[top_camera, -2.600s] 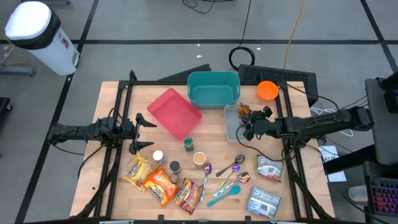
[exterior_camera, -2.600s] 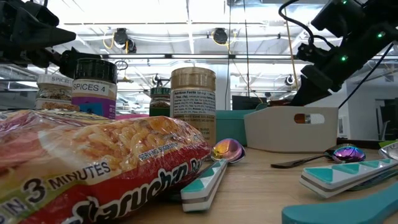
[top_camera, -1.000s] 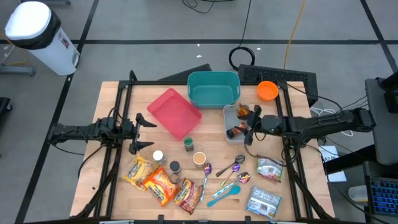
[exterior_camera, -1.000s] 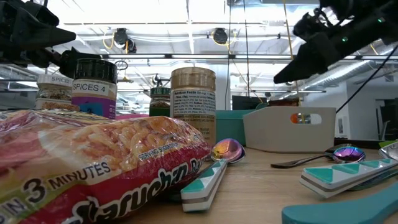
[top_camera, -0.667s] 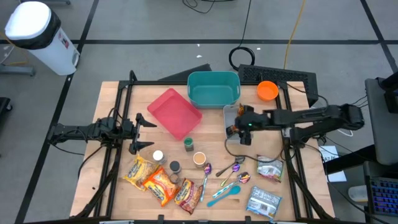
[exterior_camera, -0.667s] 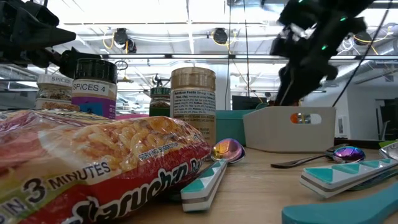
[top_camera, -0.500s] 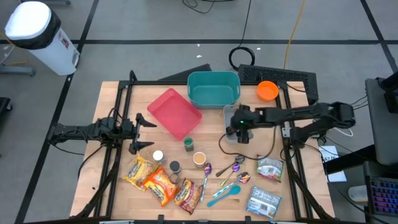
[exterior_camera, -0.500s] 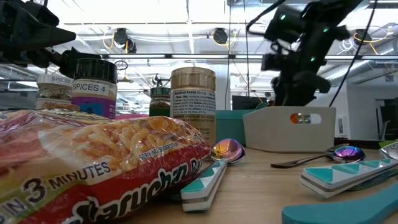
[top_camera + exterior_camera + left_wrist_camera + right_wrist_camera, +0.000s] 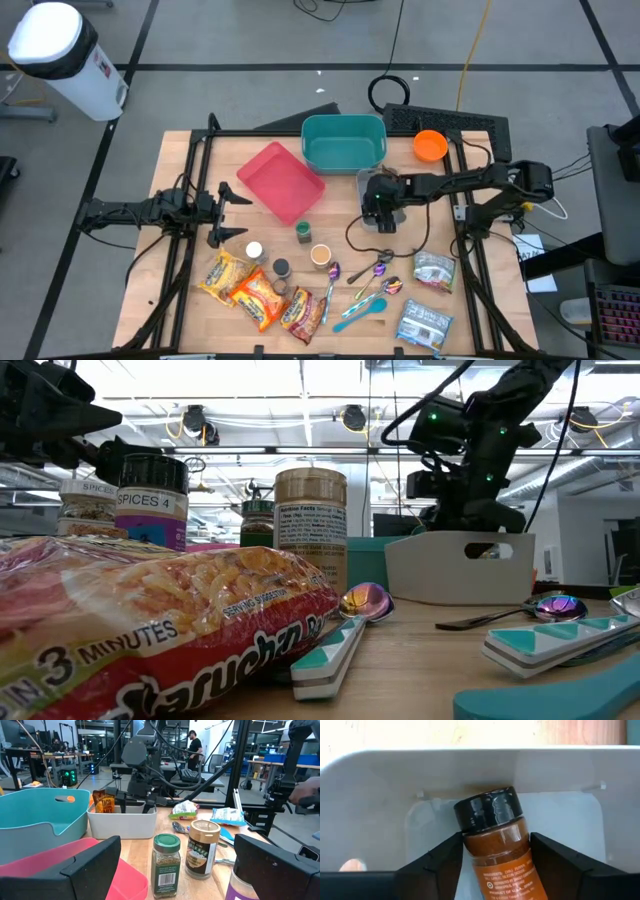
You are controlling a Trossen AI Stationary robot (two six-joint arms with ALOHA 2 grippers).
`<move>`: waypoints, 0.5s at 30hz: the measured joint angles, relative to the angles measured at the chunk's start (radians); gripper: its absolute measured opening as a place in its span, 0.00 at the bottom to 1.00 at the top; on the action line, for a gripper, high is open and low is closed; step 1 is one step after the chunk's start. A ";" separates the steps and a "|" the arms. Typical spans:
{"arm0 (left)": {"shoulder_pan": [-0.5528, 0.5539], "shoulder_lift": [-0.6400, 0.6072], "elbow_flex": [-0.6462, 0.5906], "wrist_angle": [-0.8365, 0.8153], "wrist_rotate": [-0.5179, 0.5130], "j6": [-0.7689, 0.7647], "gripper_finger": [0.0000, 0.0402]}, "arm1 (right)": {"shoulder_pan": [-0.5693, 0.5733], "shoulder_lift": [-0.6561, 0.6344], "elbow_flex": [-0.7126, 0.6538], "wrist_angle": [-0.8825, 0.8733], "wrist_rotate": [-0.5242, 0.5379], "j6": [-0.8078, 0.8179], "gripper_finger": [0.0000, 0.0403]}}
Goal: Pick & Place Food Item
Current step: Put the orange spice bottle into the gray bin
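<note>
On the table, high view
Right gripper: right gripper (image 9: 378, 215) reaches down into the pale grey rectangular plastic bin (image 9: 368, 181), which sits just in front of the teal rectangular plastic tub (image 9: 344, 142).
Left gripper: left gripper (image 9: 236, 213) waits at the table's left side, beside the red flat plastic tray (image 9: 279, 181), fingers spread wide with nothing between them.
Other items: orange round bowl (image 9: 430, 146) near the back right corner; yellow-and-red noodle packets (image 9: 258, 292) at the front left; metallic spoons (image 9: 368, 273) in front of the grey bin.

Low view
Right arm: comes from above and ends behind the grey bin's near wall (image 9: 458, 566); its fingers are hidden by that wall.
Foreground: noodle packet (image 9: 160, 622) lies closest; the brown-lidded glass spice jar (image 9: 310, 527) stands upright behind it.

Left wrist view
Bin: the grey bin (image 9: 122, 822) stands beside the teal tub (image 9: 40, 815), with the right arm above it.
Jars: a green-lidded spice jar (image 9: 165, 865) and the brown-lidded jar (image 9: 202, 849) stand upright, close together.

Right wrist view
Task item: black-capped bottle of orange-brown spice (image 9: 499, 848) lies on its side on the bin floor (image 9: 572, 819), cap toward the far wall.
Grip: the two dark fingers (image 9: 440, 862) sit on either side of the bottle's body, right against it; whether they press it cannot be told.
</note>
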 joint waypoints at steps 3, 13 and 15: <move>0.000 0.000 0.000 0.000 0.000 0.000 0.99 | 0.000 -0.006 0.000 0.001 0.001 0.001 0.43; 0.000 0.000 0.000 0.000 0.000 0.000 0.99 | 0.000 -0.109 -0.003 0.002 0.002 0.117 0.22; 0.000 0.000 0.000 0.000 0.000 0.000 0.99 | 0.000 -0.158 -0.004 0.002 0.002 0.143 0.22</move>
